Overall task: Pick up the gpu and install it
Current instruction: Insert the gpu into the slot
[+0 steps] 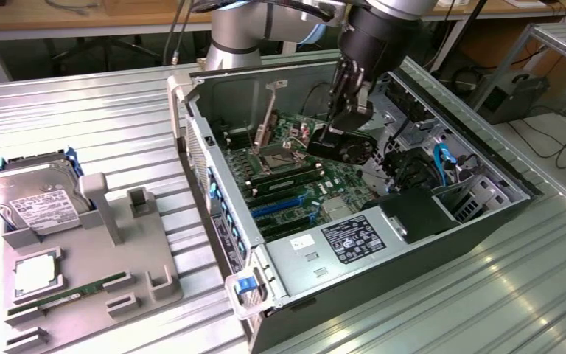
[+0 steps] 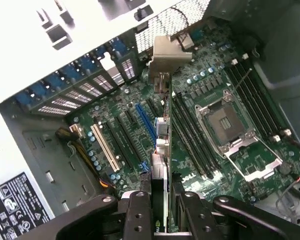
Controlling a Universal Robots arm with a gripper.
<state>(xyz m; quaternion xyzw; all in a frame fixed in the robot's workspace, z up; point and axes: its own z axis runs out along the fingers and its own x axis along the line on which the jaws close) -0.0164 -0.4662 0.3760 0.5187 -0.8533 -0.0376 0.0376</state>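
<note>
The gripper [image 2: 162,205] is clamped on the gpu [image 2: 161,145], with its fingers [image 2: 135,215] pressing one on each flat face towards the end far from the bracket. The card therefore hangs on edge, its long lower edge turned down to the motherboard [image 2: 115,115]. Gripping it high like this leaves the contact edge free, which looks like the reason for the hold. The card is inside the open computer case [image 1: 194,125], near the CPU socket [image 1: 278,156], and in the exterior view its black fan faces outward below the fingers. The case lies on its side with the open face up, which gives the arm a straight way down onto the board. The card's silvery end bracket [image 2: 166,52] points past the rear wall's row of slot openings [image 2: 80,85], towards the perforated grille beside it, so the card must still turn if the bracket is to meet the back panel. The card is turned at an angle to the expansion slots, and is held nearer the CPU socket than the long blue slot [image 2: 146,122]. I cannot tell whether its edge touches any slot, though from the exterior view it seems to sit a little above the board. On the exterior view's left, well apart from the case, a grey parts holder [image 1: 155,295] carries the hard drive [image 1: 32,203], a processor [image 1: 35,273] and a memory stick [image 1: 67,290].
</note>
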